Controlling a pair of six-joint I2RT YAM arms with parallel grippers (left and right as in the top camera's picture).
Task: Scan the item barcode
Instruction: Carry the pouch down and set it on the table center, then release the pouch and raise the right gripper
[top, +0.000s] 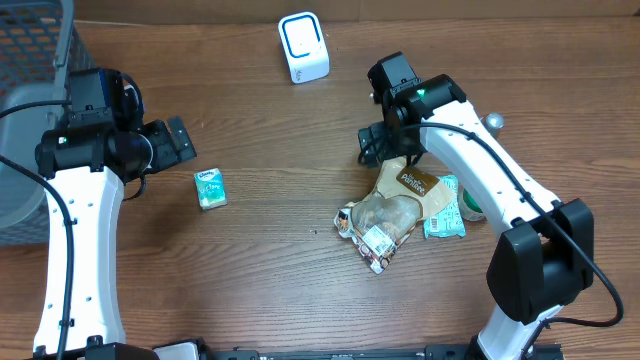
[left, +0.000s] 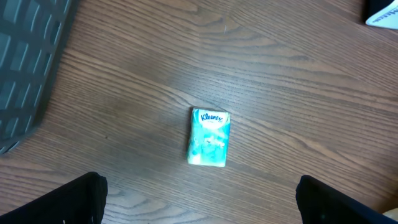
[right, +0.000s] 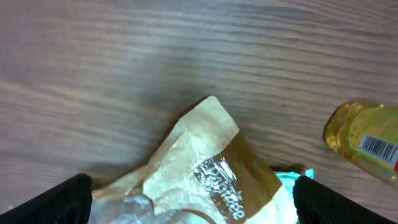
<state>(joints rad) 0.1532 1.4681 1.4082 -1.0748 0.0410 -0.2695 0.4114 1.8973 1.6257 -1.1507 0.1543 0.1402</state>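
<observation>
Nothing is held and nothing is at the scanner. The white box-shaped barcode scanner (top: 303, 47) stands at the far edge of the wooden bench (top: 280, 260), well apart from every item.

The left end effector (left: 199, 183) is wide open and aimed at the small teal Kleenex tissue pack (left: 209, 137). The pack lies flat on the bench ahead of the fingers, untouched, and no barcode shows on its upper face.

The right end effector (right: 193, 190) also has its jaws spread wide, over the brown-and-tan crinkled pouch (right: 205, 168). The pouch rests on the heap and is not pinched. The heap sits right of centre: the pouch has a clear plastic window with a white barcode label (top: 375, 228), with a teal flat packet (top: 446, 215) beside it. A yellow bottle with a printed barcode (right: 364, 140) lies just off to the side. A grey mesh basket (top: 30, 70) is at the left edge.

Progress, as a judgement: no item faces the scanner, so the scan doesn't look done. I can't tell which item is the target; the tissue pack and the pouch are both candidates. What's left is to close on one item, lift it, carry it to the scanner and turn its barcode toward the window. This looks like the pre-grasp stage.
</observation>
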